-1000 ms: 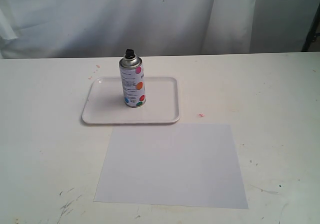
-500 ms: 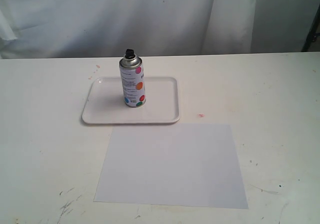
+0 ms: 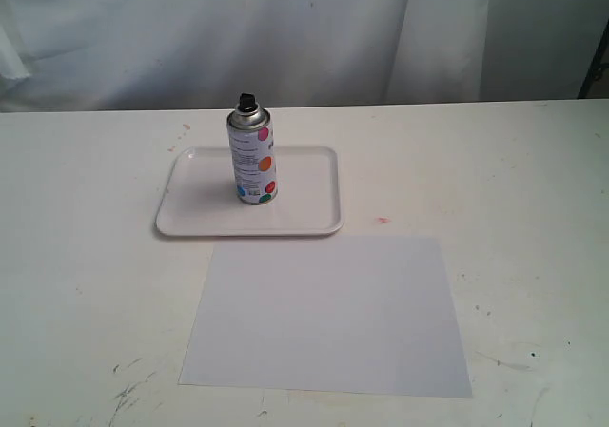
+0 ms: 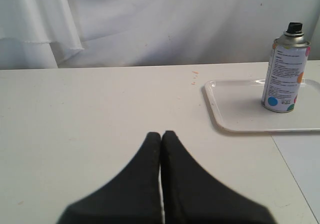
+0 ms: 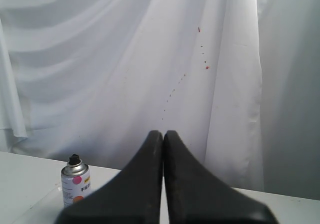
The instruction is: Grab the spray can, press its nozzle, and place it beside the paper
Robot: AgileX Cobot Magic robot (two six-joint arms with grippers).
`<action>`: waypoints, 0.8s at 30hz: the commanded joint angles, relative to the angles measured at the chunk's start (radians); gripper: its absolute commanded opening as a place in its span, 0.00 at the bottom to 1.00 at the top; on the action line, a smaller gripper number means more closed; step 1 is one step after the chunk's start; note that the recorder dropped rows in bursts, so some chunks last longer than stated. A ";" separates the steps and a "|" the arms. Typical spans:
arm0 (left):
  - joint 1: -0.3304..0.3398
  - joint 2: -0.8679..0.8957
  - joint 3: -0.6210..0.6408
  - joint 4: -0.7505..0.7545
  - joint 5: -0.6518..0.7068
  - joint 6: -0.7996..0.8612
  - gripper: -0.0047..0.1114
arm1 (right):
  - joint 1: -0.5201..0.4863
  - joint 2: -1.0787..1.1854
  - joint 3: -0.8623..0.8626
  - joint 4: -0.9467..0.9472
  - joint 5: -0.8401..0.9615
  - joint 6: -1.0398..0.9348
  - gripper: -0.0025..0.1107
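Observation:
The spray can (image 3: pixel 252 156), white with coloured dots and a silver shoulder, stands upright on a white tray (image 3: pixel 304 220); its black nozzle (image 3: pixel 247 100) points up. The can also shows in the left wrist view (image 4: pixel 283 72) and the right wrist view (image 5: pixel 75 185). The paper (image 3: pixel 328 315) lies flat in front of the tray. Neither gripper appears in the exterior view. My left gripper (image 4: pixel 161 134) is shut and empty, well away from the can. My right gripper (image 5: pixel 163 133) is shut and empty too, raised above the table.
The white tray (image 4: pixel 235 124) has rounded corners and a low rim. A white curtain (image 3: pixel 304 37) hangs behind the table. Small red specks (image 3: pixel 383 221) mark the tabletop near the tray, and dark scuffs (image 3: pixel 128 389) sit near the front edge.

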 commanded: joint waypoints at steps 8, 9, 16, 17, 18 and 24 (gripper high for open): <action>0.002 -0.004 0.005 0.004 -0.002 -0.011 0.04 | -0.085 -0.045 0.005 -0.010 0.053 0.001 0.02; 0.002 -0.004 0.005 0.004 -0.002 -0.011 0.04 | -0.108 -0.053 0.009 -0.010 0.074 0.001 0.02; 0.002 -0.004 0.005 0.004 -0.002 -0.011 0.04 | -0.264 -0.131 0.139 -0.010 0.091 0.108 0.02; 0.002 -0.004 0.005 0.004 -0.002 -0.011 0.04 | -0.269 -0.143 0.153 -0.010 0.087 0.106 0.02; 0.002 -0.004 0.005 0.004 -0.002 -0.011 0.04 | -0.269 -0.167 0.179 -0.014 0.087 0.101 0.02; 0.002 -0.004 0.005 0.004 -0.002 -0.011 0.04 | -0.269 -0.181 0.194 -0.059 0.111 0.094 0.02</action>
